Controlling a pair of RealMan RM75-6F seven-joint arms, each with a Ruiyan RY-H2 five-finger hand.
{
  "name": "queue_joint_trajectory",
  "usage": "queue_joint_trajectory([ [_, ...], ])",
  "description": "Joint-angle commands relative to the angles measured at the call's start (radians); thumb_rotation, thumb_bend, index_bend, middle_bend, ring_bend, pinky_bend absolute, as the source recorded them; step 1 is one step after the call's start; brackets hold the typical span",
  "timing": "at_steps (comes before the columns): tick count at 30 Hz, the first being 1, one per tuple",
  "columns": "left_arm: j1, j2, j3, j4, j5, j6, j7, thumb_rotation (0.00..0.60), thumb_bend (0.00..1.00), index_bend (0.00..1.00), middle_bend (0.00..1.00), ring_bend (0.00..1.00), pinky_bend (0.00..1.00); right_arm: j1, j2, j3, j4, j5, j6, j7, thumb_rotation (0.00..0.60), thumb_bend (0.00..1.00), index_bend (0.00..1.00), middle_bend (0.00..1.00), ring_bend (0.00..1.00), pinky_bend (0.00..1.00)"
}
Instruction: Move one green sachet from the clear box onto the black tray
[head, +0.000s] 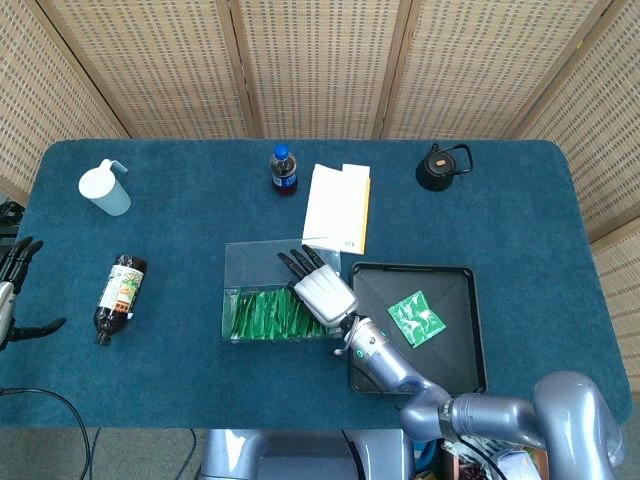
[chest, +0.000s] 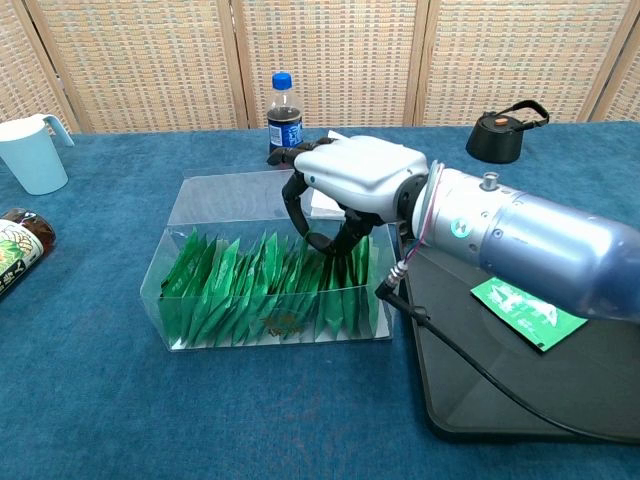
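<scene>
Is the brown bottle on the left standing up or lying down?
Lying down. The brown bottle rests on its side on the blue table, its cap end toward the near edge.

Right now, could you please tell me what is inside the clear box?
The clear box holds a row of upright green sachets. The right hand hangs over its right end, hiding some sachets there.

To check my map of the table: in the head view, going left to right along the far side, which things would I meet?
Pale blue plastic jug → blue-capped dark cola bottle → white paper booklet → black kettle with handle.
</scene>
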Motion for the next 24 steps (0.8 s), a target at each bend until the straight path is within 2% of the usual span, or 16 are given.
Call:
queue_joint_trajectory([
  [1, 0.000, 0.001, 0.000, 0.000, 0.002, 0.001, -0.001, 0.600, 0.10, 0.00, 0.00, 0.00, 0.00, -0.011, 0.025, 0.004, -0.035, -0.009, 0.015, 0.005, 0.600, 0.62, 0.66, 0.12, 0.00, 0.05],
  [13, 0.003, 0.005, 0.004, -0.003, 0.015, 0.007, -0.009, 0.600, 0.10, 0.00, 0.00, 0.00, 0.00, -0.040, 0.127, 0.019, -0.199, -0.067, 0.080, -0.008, 0.600, 0.62, 0.66, 0.12, 0.00, 0.05],
  [18, 0.003, 0.007, 0.007, -0.005, 0.024, 0.009, -0.014, 0.600, 0.10, 0.00, 0.00, 0.00, 0.00, -0.080, 0.262, 0.054, -0.359, -0.104, 0.156, -0.033, 0.600, 0.62, 0.66, 0.12, 0.00, 0.05],
  [24, 0.006, 0.008, 0.010, -0.011, 0.032, 0.017, -0.011, 0.600, 0.10, 0.00, 0.00, 0.00, 0.00, -0.135, 0.388, 0.058, -0.453, -0.117, 0.203, -0.028, 0.600, 0.62, 0.66, 0.12, 0.00, 0.05],
])
